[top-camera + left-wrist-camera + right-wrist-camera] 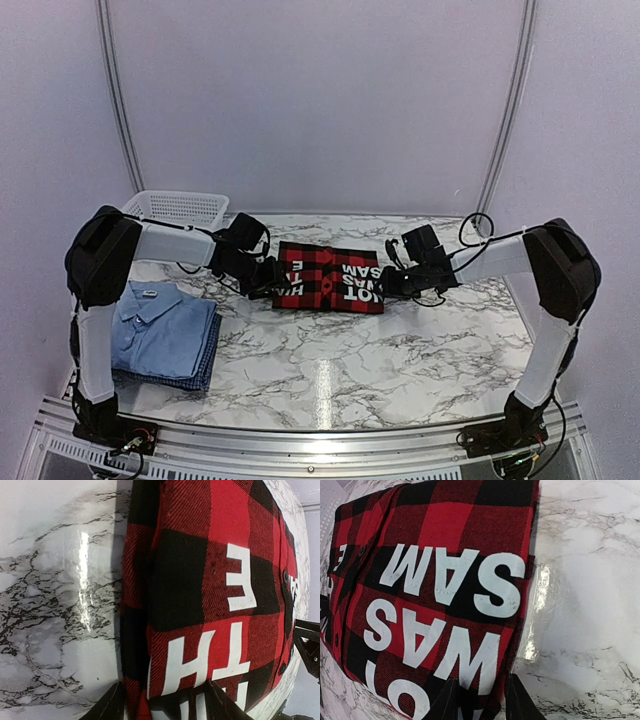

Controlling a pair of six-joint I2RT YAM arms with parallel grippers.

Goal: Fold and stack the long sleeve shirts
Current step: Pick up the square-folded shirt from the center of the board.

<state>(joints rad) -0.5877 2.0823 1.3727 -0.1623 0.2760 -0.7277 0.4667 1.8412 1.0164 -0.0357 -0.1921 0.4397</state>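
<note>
My left claw (268, 278) is part open at left edge of plaid shirt (330, 277); my right claw (388, 285) is part open at right edge. Shirt lies folded mid tabletop (380, 350), lettering up. Light blue shirt (160, 325) sits atop checked shirt (206, 368), near left.

It looked like a robot test lab. Plain pale walls (320, 100) stood close around a marble-look table (330, 370). At 6 o'clock a metal rail (300, 438) held the left arm (95, 345) and the right arm (552, 345).
</note>
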